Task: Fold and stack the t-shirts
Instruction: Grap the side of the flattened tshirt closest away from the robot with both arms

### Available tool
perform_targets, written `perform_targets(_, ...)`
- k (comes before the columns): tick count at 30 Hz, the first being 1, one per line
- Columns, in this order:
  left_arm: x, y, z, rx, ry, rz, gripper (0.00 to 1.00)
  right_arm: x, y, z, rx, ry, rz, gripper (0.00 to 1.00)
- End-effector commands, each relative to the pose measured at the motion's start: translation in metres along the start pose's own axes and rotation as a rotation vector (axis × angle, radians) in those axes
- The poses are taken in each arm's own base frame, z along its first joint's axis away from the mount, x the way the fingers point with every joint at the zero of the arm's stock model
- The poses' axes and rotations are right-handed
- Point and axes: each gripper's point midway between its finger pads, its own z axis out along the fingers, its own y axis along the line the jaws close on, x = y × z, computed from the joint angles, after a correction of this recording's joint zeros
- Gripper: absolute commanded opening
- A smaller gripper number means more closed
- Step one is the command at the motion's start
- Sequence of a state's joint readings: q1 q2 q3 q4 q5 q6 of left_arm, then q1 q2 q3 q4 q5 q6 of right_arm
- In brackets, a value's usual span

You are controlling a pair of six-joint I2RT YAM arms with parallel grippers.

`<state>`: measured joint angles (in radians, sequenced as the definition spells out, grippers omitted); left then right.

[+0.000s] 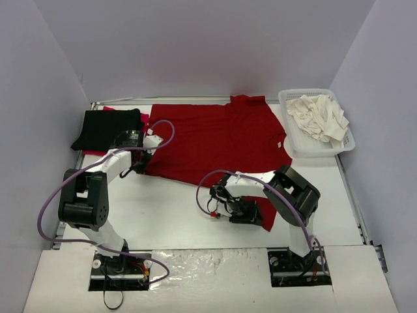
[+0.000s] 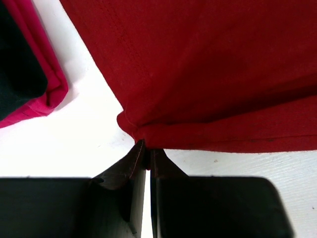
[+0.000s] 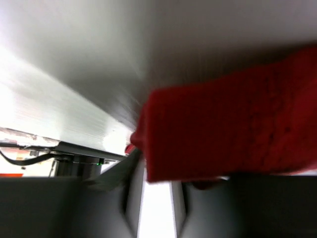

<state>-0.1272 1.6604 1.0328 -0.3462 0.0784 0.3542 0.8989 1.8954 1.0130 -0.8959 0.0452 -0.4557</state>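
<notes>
Blur: dark red shirt [image 1: 221, 137] hem overlaps right claw [image 3: 157, 166].

A flat white table top [image 1: 176, 208] is closed in by three plain pale lilac-grey walls: one at the back [image 1: 208, 45], one at the left [image 1: 32, 130] and one at the right [image 1: 384, 130]. A thin metal rail [image 1: 163, 101] runs along the far edge of the table. The light is bright and even, and the shadows are soft.

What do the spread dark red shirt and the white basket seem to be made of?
The dark red shirt: soft matte cloth, probably cotton; it wrinkles and shows stitched hems. The white basket: rigid smooth plastic, it seems, from its moulded lattice walls.
</notes>
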Motion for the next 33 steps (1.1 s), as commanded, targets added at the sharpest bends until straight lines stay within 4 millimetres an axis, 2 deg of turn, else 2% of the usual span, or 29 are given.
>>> perform_targets(1,-0.009,0.007,-0.015,-0.021,-0.054,-0.018,0.02,-0.002,0.005,0.008,-0.002,0.049,0.002,0.17)
perform_targets(3,-0.008,0.006,-0.015,-0.017,-0.052,-0.016,0.02,-0.002,0.004,0.008,0.004,0.049,0.010,0.06)
perform_targets(5,-0.007,0.005,-0.016,-0.016,-0.056,-0.015,0.02,-0.001,0.001,0.007,0.022,0.055,0.017,0.00)
perform_targets(12,-0.008,0.004,-0.030,-0.013,-0.080,0.018,0.02,0.005,0.004,-0.009,0.023,0.018,0.030,0.00)
perform_targets(19,-0.005,-0.007,-0.055,0.021,-0.121,0.099,0.02,0.021,0.004,-0.042,0.038,-0.073,0.061,0.00)
perform_targets(24,0.011,-0.024,-0.074,0.067,-0.138,0.178,0.02,0.032,0.014,-0.052,-0.036,-0.136,0.065,0.00)
perform_targets(30,0.038,-0.037,-0.079,0.089,-0.109,0.234,0.02,0.039,0.001,-0.062,-0.025,-0.201,0.101,0.00)
perform_targets(33,0.043,-0.038,-0.081,0.083,-0.109,0.235,0.02,0.041,-0.013,-0.076,-0.004,-0.272,0.144,0.00)
